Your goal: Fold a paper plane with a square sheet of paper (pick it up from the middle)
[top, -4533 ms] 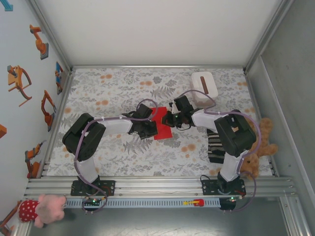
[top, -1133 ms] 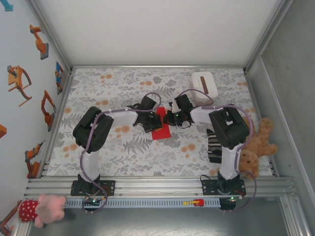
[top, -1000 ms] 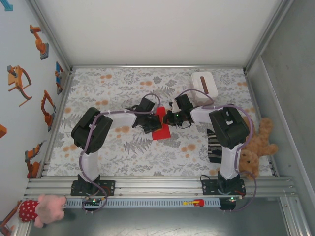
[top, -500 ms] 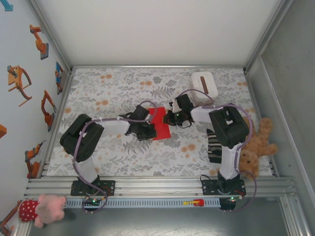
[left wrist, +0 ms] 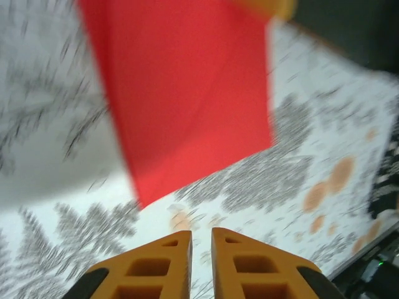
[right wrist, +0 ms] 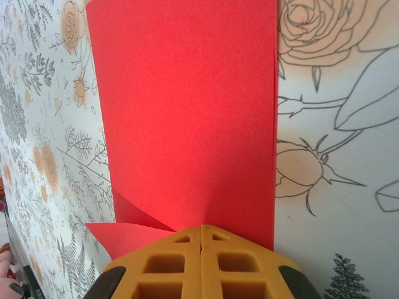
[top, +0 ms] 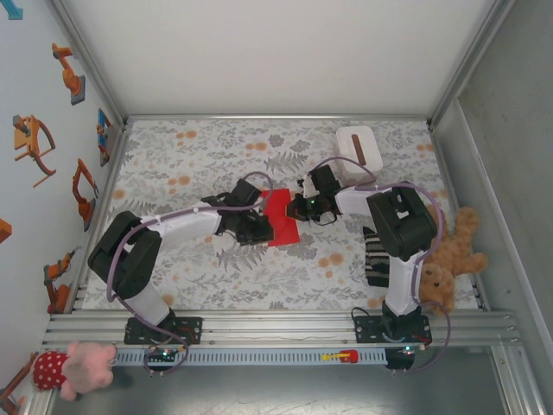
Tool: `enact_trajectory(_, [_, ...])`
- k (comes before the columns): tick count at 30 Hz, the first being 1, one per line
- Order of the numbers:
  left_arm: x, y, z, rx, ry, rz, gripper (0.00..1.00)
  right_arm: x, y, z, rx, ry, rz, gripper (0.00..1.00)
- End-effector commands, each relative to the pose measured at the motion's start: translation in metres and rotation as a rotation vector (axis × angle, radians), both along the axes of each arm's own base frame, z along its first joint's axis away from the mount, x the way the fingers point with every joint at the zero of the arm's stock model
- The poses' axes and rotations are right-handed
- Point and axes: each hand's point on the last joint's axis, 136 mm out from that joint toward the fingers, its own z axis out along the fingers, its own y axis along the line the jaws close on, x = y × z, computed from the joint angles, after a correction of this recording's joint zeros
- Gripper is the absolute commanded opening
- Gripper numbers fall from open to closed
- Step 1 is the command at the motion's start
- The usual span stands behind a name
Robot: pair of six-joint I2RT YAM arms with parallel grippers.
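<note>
the square sheet of paper [top: 278, 218] sits at mid-table over the floral-print cloth [top: 190, 164], folded into a smooth, matte red rectangle with a loose layer fanning out at one corner. the right gripper [right wrist: 201, 229] is clenched on its edge, latticed orange fingers [right wrist: 162, 268] pressed flush. the left gripper [left wrist: 201, 240] stands just short of the paper's corner, fingers parted by a narrow slit, grasping nothing.

Floral table [top: 173, 164] — red paper [top: 278, 220] and white box [top: 359, 149] on it.
</note>
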Motion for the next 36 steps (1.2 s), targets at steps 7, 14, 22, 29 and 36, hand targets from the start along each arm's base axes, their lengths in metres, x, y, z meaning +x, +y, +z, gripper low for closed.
enact_trajectory(7, [0.062,-0.014,0.005,-0.039,-0.084,0.129,0.20,0.009,-0.004,0.057,0.058,-0.097,-0.060,0.09])
enact_trajectory(14, [0.073,-0.024,-0.010,-0.058,-0.051,0.135,0.22,-0.005,-0.039,0.045,-0.021,-0.080,-0.166,0.25])
enact_trajectory(22, [0.078,-0.007,-0.031,-0.007,-0.039,0.196,0.22,-0.017,-0.042,0.038,0.008,-0.020,-0.226,0.36])
enact_trajectory(29, [0.076,-0.003,-0.046,0.003,-0.005,0.217,0.23,-0.024,-0.027,0.037,0.021,0.026,-0.254,0.43])
enact_trajectory(36, [0.070,0.005,-0.055,0.010,0.017,0.244,0.25,-0.025,-0.018,0.030,0.046,0.075,-0.309,0.43])
